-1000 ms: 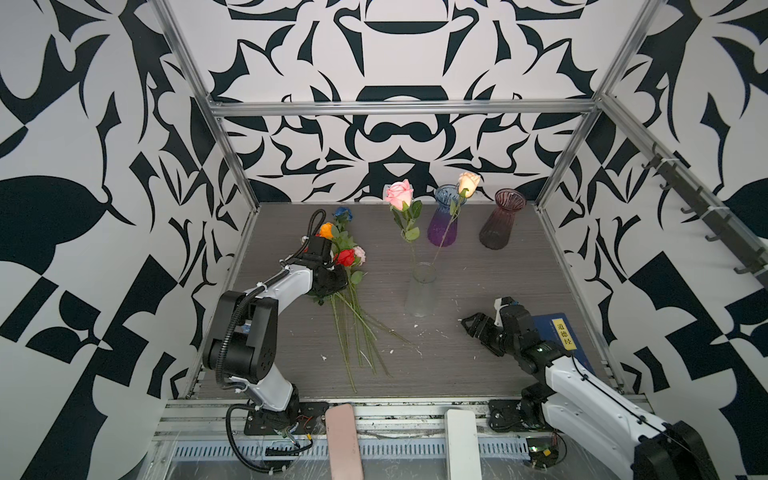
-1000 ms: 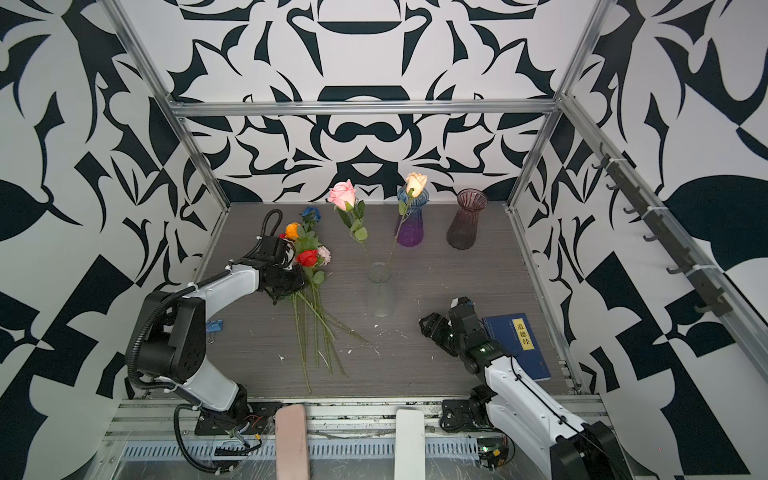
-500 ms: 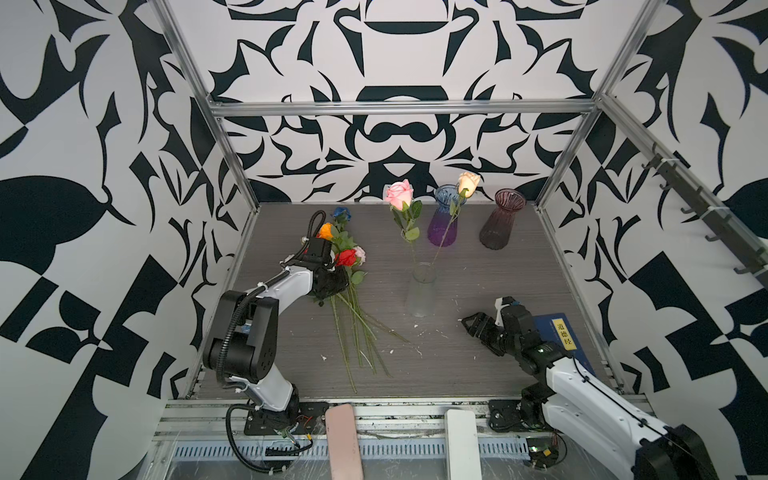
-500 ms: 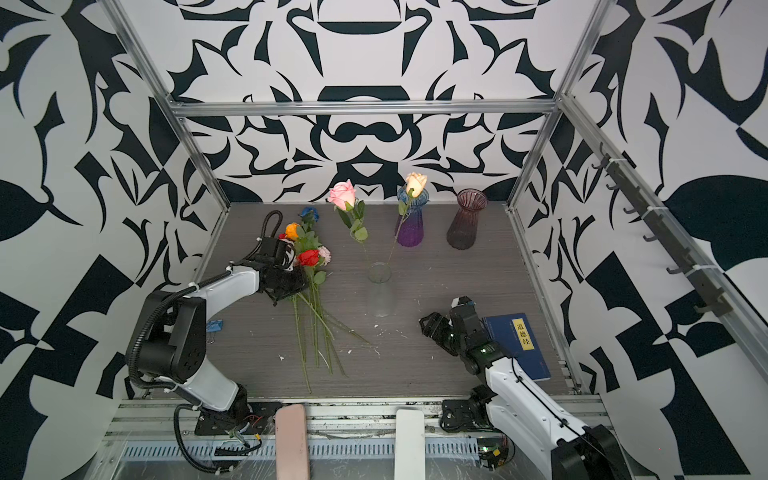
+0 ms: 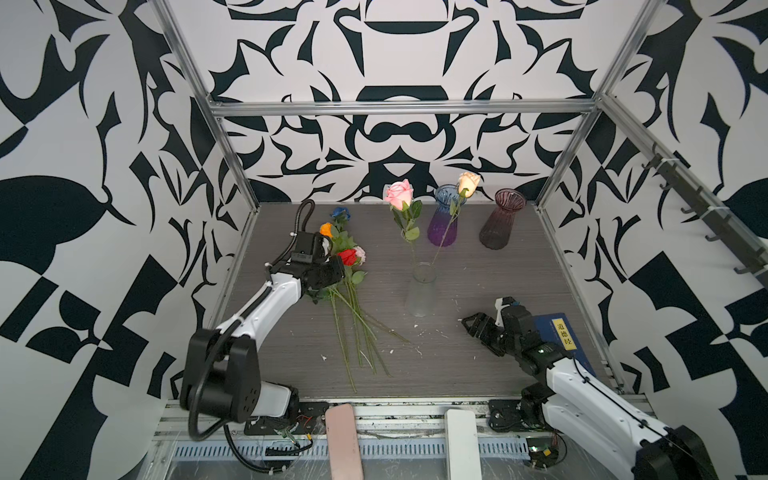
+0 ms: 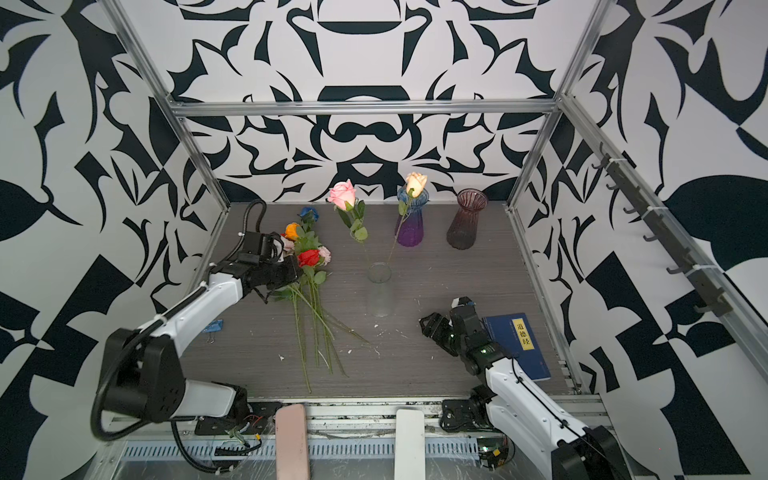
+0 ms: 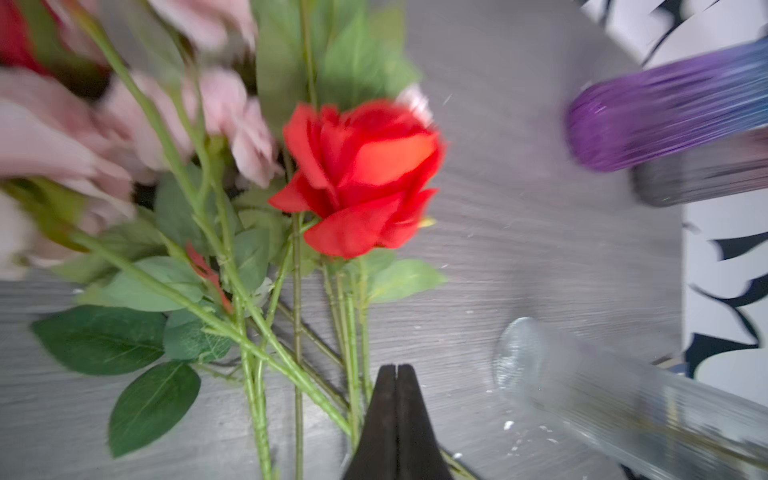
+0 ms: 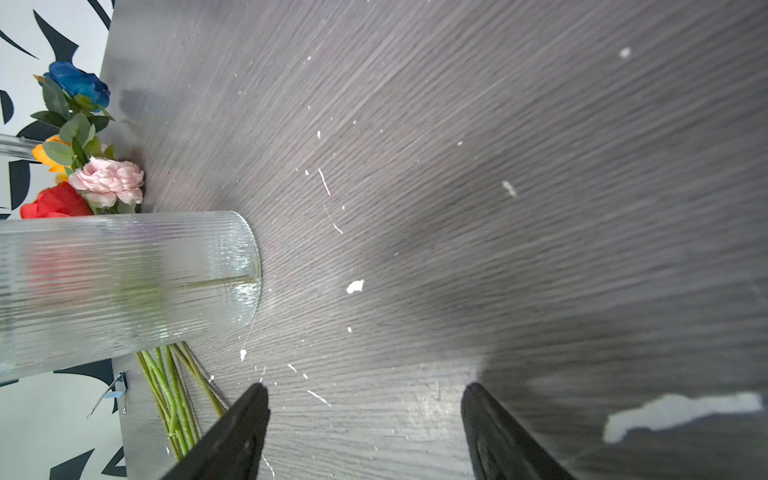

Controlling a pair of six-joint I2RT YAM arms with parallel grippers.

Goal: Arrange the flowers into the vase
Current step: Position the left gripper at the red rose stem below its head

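Left end effector (image 7: 397,369) is sitting closed among flowers (image 5: 349,257) at nine o'clock of the vase (image 5: 422,293), perhaps pinching a stem; right end effector (image 8: 365,386) is hovering open.

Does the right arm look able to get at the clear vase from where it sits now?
Probably yes: the right gripper stands open near the clear vase, and only bare table lies between them, so nothing seems to block a straight approach.

The left gripper (image 7: 397,368) reaches forward well above the table, jaws pressed together; the right gripper (image 8: 365,388) sits low, jaws wide apart.
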